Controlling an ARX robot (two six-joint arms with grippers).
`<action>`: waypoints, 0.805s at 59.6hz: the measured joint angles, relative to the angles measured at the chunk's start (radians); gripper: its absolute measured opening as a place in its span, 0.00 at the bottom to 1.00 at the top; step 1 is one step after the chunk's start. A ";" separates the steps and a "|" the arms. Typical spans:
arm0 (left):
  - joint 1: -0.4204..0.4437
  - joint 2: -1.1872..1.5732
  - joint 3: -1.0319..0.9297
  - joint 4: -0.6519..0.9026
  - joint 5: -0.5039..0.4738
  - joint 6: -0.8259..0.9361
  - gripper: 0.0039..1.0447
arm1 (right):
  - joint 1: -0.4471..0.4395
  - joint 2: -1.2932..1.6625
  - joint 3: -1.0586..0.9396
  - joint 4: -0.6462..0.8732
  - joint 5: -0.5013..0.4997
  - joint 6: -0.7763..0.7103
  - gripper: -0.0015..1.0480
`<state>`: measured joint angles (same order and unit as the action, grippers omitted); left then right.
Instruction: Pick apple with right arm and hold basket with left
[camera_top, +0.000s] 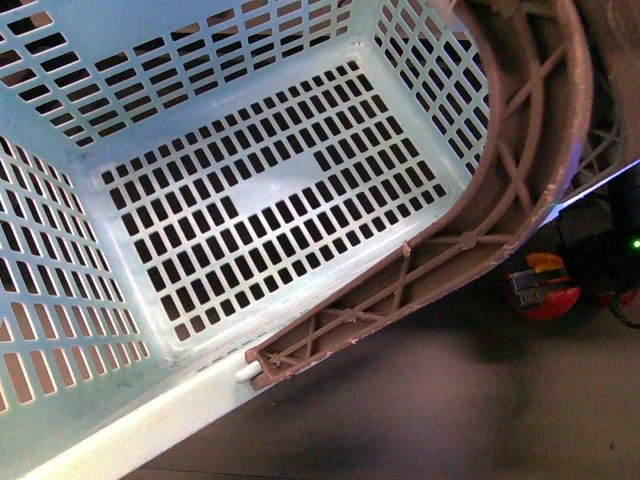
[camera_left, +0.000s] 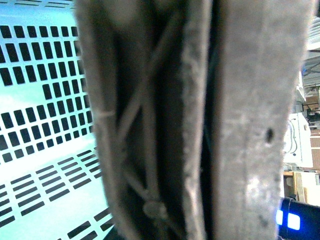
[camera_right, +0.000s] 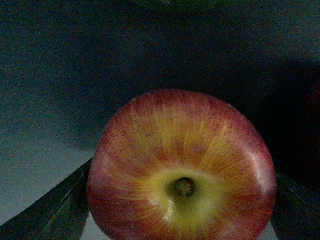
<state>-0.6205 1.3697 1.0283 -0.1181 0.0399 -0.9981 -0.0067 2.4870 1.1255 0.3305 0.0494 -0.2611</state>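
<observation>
grey surface (camera_right: 50, 90) behind one apple (camera_right: 180, 150) held in right end effector (camera_right: 183, 172) (plus one basket (camera_top: 60, 300)).

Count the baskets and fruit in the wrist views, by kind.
Basket: 1
Apple: 1
Dark red item, cropped at the frame edge, possibly an apple: 1
Dark green item, cropped at the frame edge, possibly fruit: 1
Total: 4
</observation>
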 joint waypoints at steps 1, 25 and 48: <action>0.000 0.000 0.000 0.000 0.000 0.000 0.14 | 0.000 0.000 0.000 0.002 0.000 0.000 0.81; 0.000 0.000 0.000 0.000 0.000 0.000 0.14 | -0.031 -0.080 -0.126 0.098 -0.027 0.006 0.76; 0.000 0.000 0.000 0.000 0.000 0.000 0.14 | -0.146 -0.476 -0.345 0.259 -0.049 0.011 0.76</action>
<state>-0.6205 1.3697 1.0283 -0.1181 0.0399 -0.9981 -0.1532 2.0109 0.7807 0.5900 0.0002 -0.2501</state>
